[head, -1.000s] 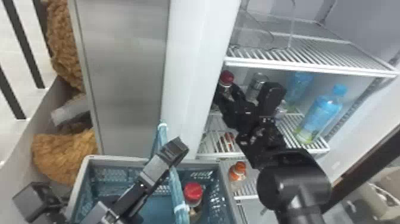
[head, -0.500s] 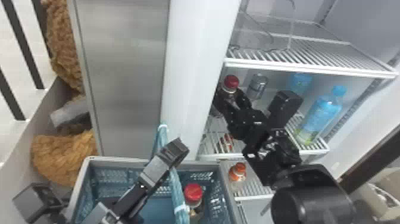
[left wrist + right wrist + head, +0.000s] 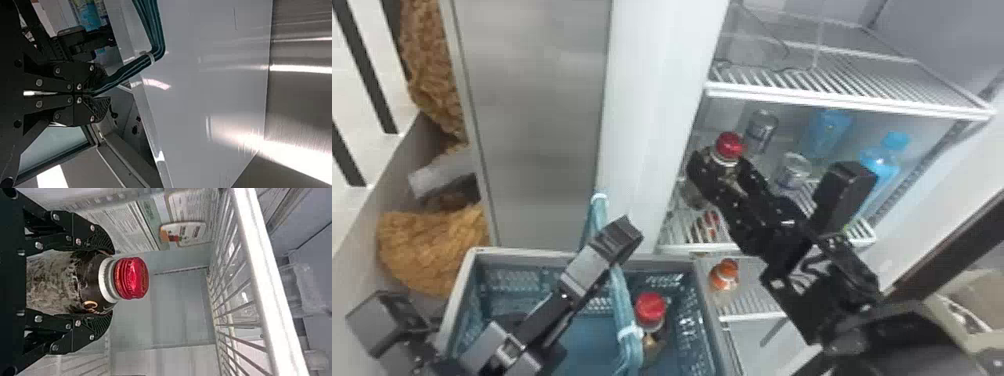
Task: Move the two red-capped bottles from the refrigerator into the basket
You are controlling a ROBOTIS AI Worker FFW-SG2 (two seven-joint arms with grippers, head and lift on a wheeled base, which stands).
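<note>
A dark, mottled bottle (image 3: 90, 280) with a glossy red cap (image 3: 133, 278) is gripped between the right gripper's (image 3: 718, 167) parted fingers, cap beyond their tips, inside the refrigerator (image 3: 947, 45). The left gripper (image 3: 627, 232) pinches the basket handle (image 3: 622, 295); another red-capped bottle (image 3: 650, 312) is in the basket (image 3: 522, 252).

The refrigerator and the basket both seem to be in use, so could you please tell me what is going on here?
The robot's right hand grips a red-capped bottle inside the refrigerator. Its left hand holds the handle of the basket, where the other red-capped bottle already sits. The gripped one is not yet in the basket.
</note>
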